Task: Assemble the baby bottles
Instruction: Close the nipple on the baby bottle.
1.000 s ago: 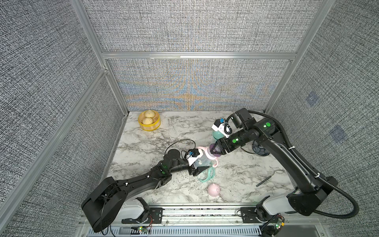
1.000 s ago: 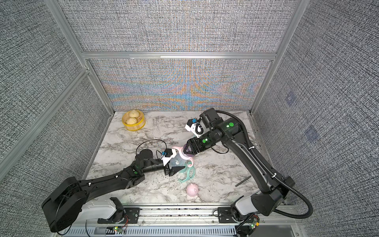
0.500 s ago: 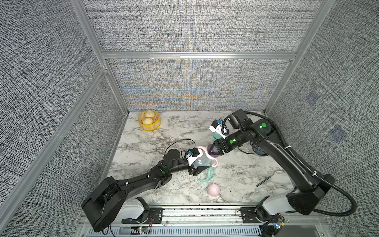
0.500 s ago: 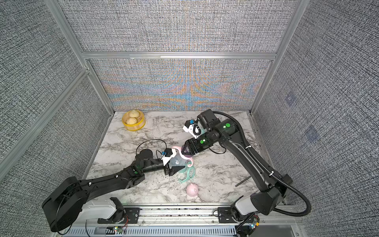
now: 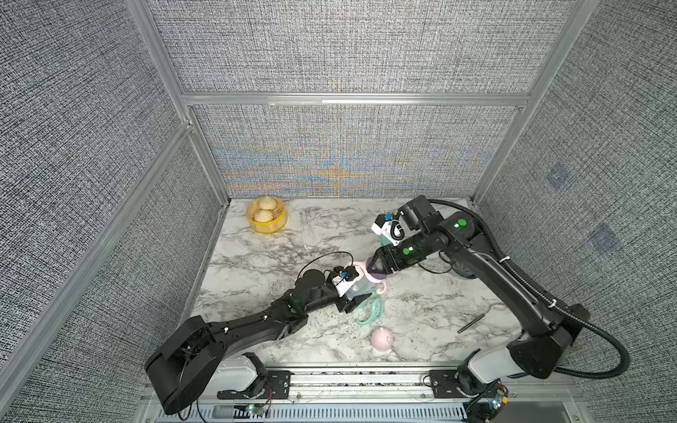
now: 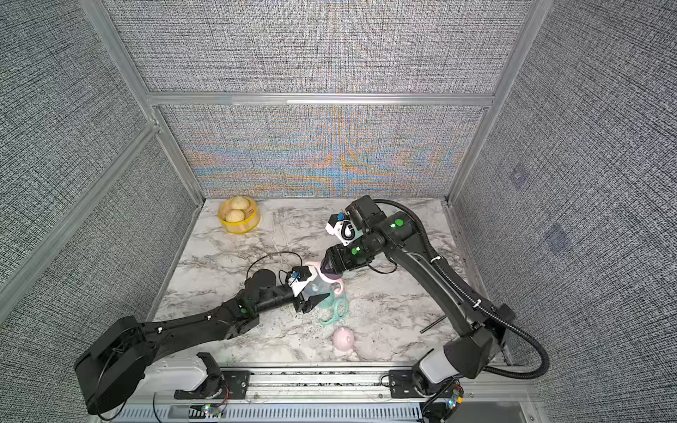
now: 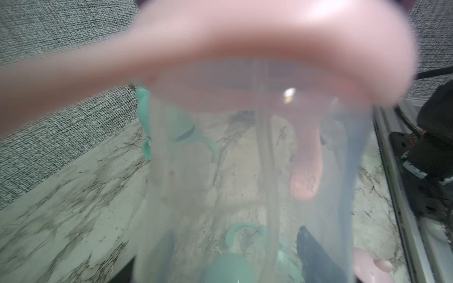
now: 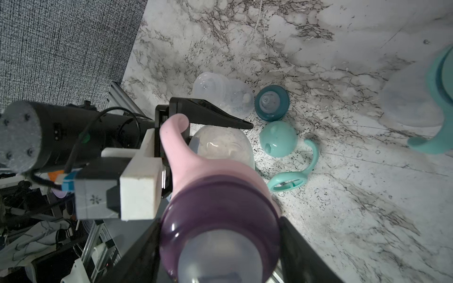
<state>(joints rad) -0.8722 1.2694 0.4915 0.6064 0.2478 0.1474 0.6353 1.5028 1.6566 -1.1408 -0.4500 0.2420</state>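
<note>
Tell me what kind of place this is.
Probably a robot lab test cell: grey textured wall panels in aluminium framing, a marble-pattern tabletop, and a left arm and right arm mounted on a rail.

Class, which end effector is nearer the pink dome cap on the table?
Left. The left end effector sits just behind the pink dome cap; the right end effector is farther back.
</note>
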